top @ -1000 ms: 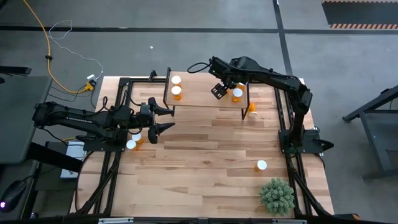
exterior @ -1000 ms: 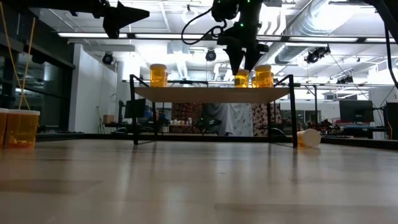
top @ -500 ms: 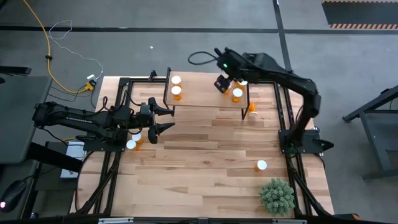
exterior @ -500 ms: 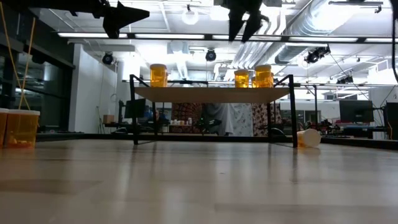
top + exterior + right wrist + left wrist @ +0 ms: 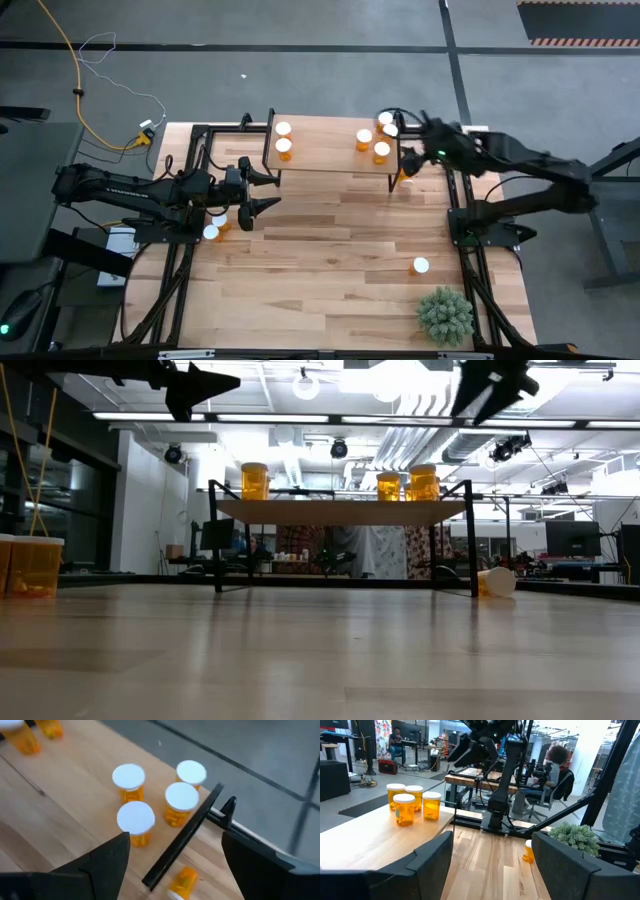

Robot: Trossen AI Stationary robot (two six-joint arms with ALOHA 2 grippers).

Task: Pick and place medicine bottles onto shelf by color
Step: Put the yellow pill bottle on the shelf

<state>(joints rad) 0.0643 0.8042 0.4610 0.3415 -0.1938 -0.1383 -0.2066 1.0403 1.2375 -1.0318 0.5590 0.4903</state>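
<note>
Since 1 s ago the right gripper (image 5: 412,160) has pulled off the shelf (image 5: 325,150) twd its right end; it was down over a bottle there, now sits past the shelf's right edge, up high. Fingers apart, nothing btwn them; the right wrist view shows both dark fingers (image 5: 102,857) spread wide.

Below it, 4 medicine bottles (image 5: 137,822) stand upright in a tight cluster on the shelf's right end, white caps up. One more bottle (image 5: 403,176) lies on its side on the table (image 5: 330,250), just off the shelf's right leg.

Left end of shelf: 2 bottles (image 5: 284,140) upright, close together.

Left gripper (image 5: 262,193) hovers above the table near the shelf's left front corner, same spot as before, fingers apart, empty. 2 bottles (image 5: 214,226) sit on the table under/beside that arm.

Another bottle (image 5: 420,265) stands alone on the table's right side, near the green plant (image 5: 445,315).
</note>
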